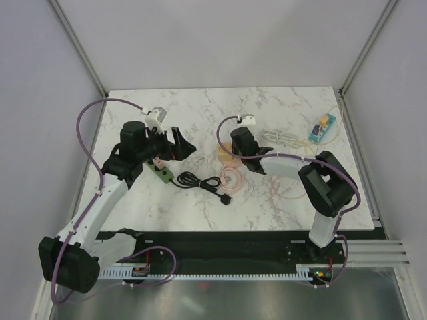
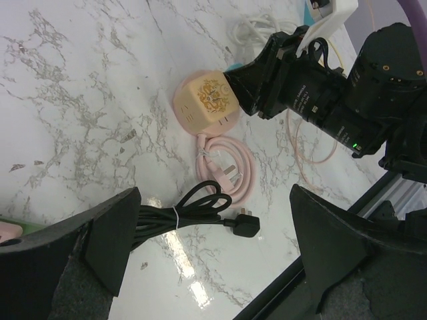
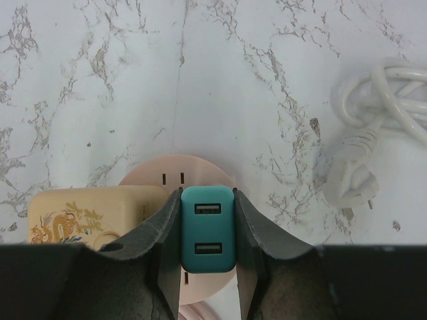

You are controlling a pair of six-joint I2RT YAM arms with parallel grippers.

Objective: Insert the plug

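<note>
A teal USB charger [image 3: 208, 230] with two ports facing the wrist camera is clamped between the right fingers [image 3: 160, 227], one pressed to each of its long sides. It is held over a round pink socket hub [image 3: 177, 170] that rests on the marble tabletop [image 3: 100, 80]. Whether its prongs are seated in the hub cannot be told. Two bare slots are seen on the hub face at 12 o'clock from the charger, and a cream adapter with a dragon print [image 3: 87, 213] is seen plugged in at 9 o'clock, just beside the left-hand finger. A coiled white cable with its plug [image 3: 383, 100] lies at about 2 o'clock, well apart from the hub. The left fingers [image 2: 110, 240] are spread wide with nothing between them, held above a bundled black cable [image 2: 193, 213] whose plug lies on the tabletop. A looped pink cord [image 2: 227, 167] is seen between that cable and the hub. In the top view, a small green and pink object [image 1: 162, 175] lies at 7 o'clock from the left fingers.
</note>
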